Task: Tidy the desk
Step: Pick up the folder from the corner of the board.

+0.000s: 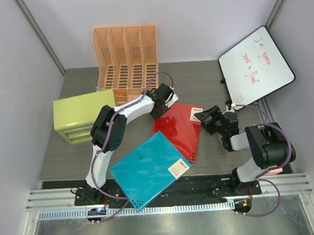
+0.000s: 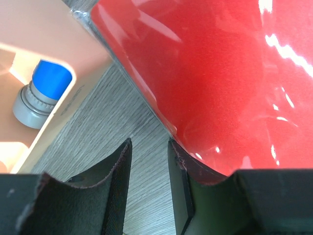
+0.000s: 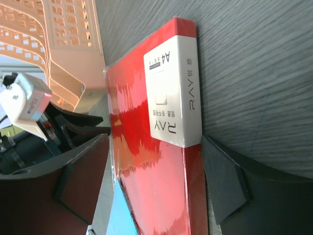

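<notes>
The dark grey wood-grain desk [image 1: 207,78] holds a red pack of A4 paper [image 1: 177,128] and a teal pack [image 1: 149,169] that overlaps its near corner. My left gripper [image 1: 164,98] is at the red pack's far left corner. In the left wrist view the left gripper [image 2: 149,142] is open, with bare desk [image 2: 112,112] in the gap and the red pack [image 2: 215,73] against the right finger. My right gripper [image 1: 205,117] is open at the pack's right edge. In the right wrist view the right gripper [image 3: 155,139] straddles the labelled edge of the red pack [image 3: 146,176].
An orange mesh file rack [image 1: 126,56] stands at the back, with a blue-capped grey object [image 2: 44,93] in its base. A lime-green drawer cabinet [image 1: 83,117] stands at the left. A whiteboard [image 1: 255,65] leans at the back right. A metal rail [image 1: 166,193] edges the near side.
</notes>
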Motion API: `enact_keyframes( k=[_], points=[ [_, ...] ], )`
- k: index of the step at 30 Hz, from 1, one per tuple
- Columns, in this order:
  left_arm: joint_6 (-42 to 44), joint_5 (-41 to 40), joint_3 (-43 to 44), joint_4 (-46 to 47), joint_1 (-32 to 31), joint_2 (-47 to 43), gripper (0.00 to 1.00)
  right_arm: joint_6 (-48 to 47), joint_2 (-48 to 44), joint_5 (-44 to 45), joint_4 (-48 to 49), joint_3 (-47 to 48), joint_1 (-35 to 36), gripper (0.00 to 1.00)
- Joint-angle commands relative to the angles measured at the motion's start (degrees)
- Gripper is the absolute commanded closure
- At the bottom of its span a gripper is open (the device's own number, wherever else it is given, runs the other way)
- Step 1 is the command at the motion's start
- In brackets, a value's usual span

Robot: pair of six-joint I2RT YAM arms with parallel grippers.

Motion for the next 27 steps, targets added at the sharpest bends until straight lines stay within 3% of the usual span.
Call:
enact_keyframes(
  k=[1, 8, 12, 15, 17, 18, 21, 23, 27],
  points=[
    [-2.5, 13.5, -0.5, 3.0, -7.2, 5.5, 0.62, 3.9, 4.5, -8.6, 1.8, -0.7, 3.3, 0.21],
    [-3.0, 14.5, 2.8, 3.0, -9.5, 7.5, 0.63, 7.9, 8.7, -14.6, 13.5, -2.2, 4.3, 0.35],
    [-3.3, 14.8, 4.6, 3.0, -10.2, 8.3, 0.63, 8.4, 7.7, -16.4, 14.6, -3.5, 6.0, 0.35],
    [-3.5, 15.0, 6.3, 2.8, -11.0, 9.2, 0.63, 5.8, 5.8, -16.4, 8.1, -1.8, 8.8, 0.34],
    [-3.6, 15.4, 7.3, 2.8, -11.7, 9.5, 0.63, 2.9, 4.9, -16.3, 0.2, -0.4, 10.5, 0.28],
    [-3.7, 15.4, 7.4, 2.8, -11.9, 9.6, 0.63, 2.0, 4.4, -15.7, -2.8, 0.9, 11.3, 0.20],
    [-3.5, 15.9, 7.8, 2.8, -12.6, 9.7, 0.64, -0.3, 1.1, -12.1, -12.5, 1.7, 13.0, 0.15],
    [-3.7, 16.3, 7.8, 2.9, -12.7, 10.0, 0.63, -0.3, -0.6, -10.3, -15.6, 1.5, 13.5, 0.18],
    [-3.9, 16.7, 8.1, 3.2, -13.0, 10.1, 0.64, 2.0, 1.6, -11.0, -13.8, 0.3, 15.6, 0.32]
  ],
)
